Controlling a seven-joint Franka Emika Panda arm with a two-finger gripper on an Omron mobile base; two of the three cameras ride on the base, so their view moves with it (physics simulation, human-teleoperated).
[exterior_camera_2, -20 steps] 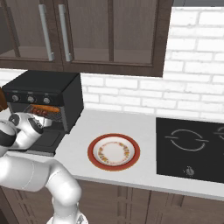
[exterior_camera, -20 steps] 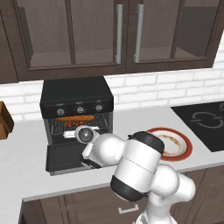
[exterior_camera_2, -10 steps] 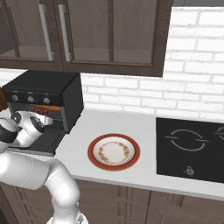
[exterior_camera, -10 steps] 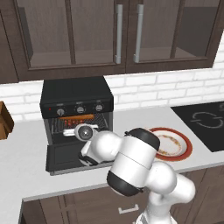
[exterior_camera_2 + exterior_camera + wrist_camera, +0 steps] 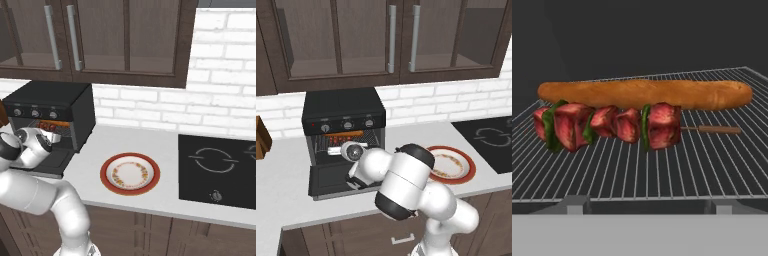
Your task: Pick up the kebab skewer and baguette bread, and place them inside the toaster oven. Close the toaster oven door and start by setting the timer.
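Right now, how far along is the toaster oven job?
Done: kebab skewer and baguette bread both lie on the wire rack inside the toaster oven. In hand: nothing; the arm is at the oven mouth. Left: toaster oven door hangs open; close it, then set the timer.

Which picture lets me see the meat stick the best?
The hand view: the kebab skewer lies big and clear on the wire rack, in front of the baguette bread. In the left base view the arm hides part of the toaster oven opening. In the right base view it is a small reddish spot.
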